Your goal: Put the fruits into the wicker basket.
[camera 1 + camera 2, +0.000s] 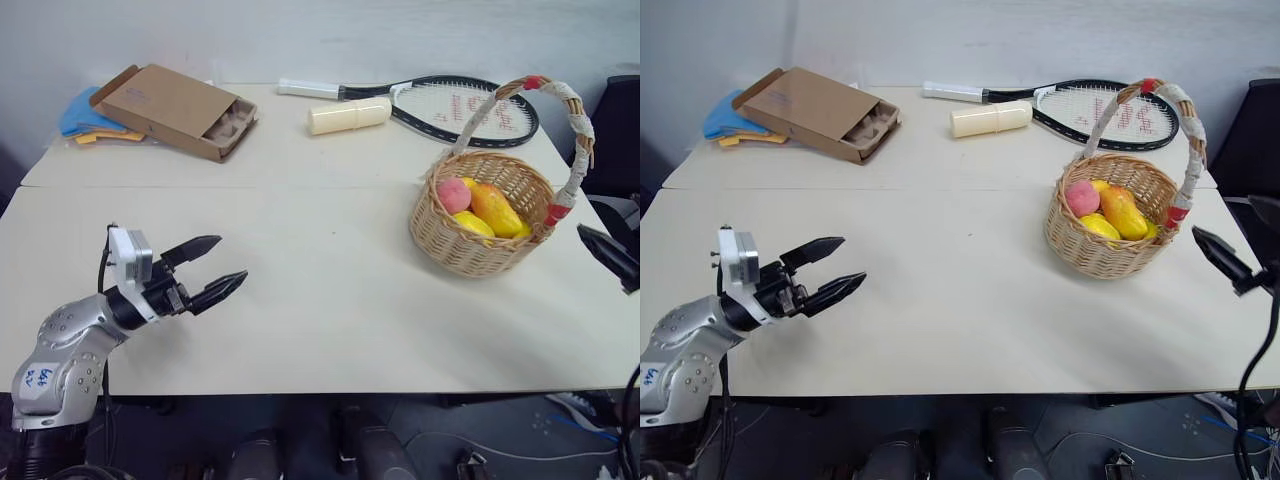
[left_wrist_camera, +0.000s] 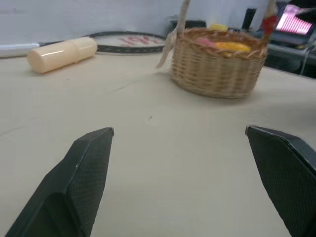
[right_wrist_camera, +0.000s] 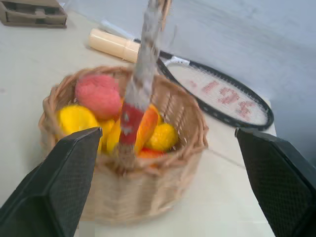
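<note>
The wicker basket [image 1: 470, 255] stands on the right part of the table, its taped handle [image 1: 578, 130] arching over it. Inside lie the fruits: a pink peach [image 1: 454, 194], a red-to-yellow mango [image 1: 496, 208] and a yellow lemon [image 1: 472, 224], with more yellow fruit beneath. My right gripper [image 3: 168, 132] hovers just right of the basket, open and empty, with the fruits ahead of its fingers [image 1: 1220, 258]. My left gripper [image 1: 228, 260] is open and empty over the table's front left, far from the basket [image 2: 217, 74].
A brown cardboard box [image 1: 178, 110] and a blue cloth [image 1: 85, 115] lie at the back left. A cream cylinder [image 1: 348, 115] and a tennis racket [image 1: 465, 108] lie at the back, behind the basket. Bare tabletop [image 1: 320, 250] spreads between my left gripper and the basket.
</note>
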